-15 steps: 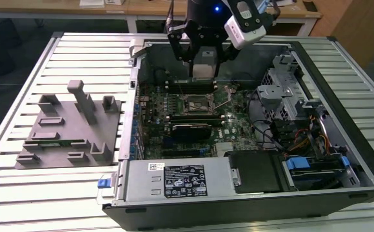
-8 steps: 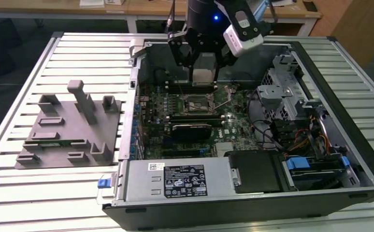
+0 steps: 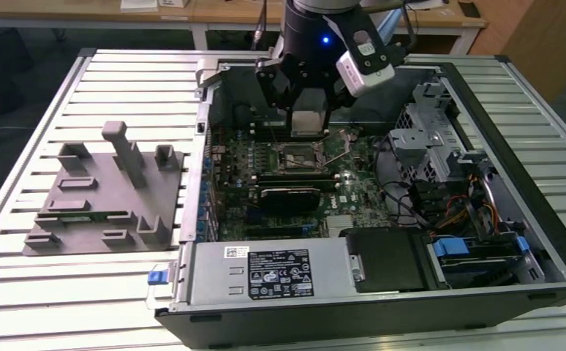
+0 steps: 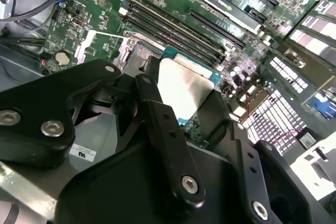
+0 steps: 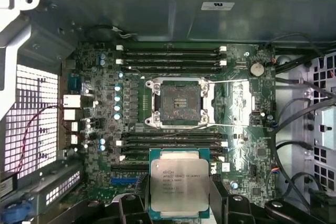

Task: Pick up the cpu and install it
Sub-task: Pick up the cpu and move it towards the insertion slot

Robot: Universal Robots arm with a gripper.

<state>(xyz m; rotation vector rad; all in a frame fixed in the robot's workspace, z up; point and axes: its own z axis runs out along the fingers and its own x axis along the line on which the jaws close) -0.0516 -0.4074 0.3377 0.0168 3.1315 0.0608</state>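
A small flat square cpu with a shiny silver metal top and a greenish rim is held by two opposite edges between the black metal fingers of the gripper, which is clamped onto it. The chip is carried level in the air above the green, densely populated motherboard. It hangs over long black memory slots, just beside the square metal-framed socket and apart from it. The socket's dark bed is uncovered, and thin bright wire levers are seen along its frame. A round silver coin cell and dark looping cables are found nearby. The board is housed in an open black computer case laid on a pale slatted metal table. A grey plastic fixture plate with upright blocks is placed at the exterior view's left.
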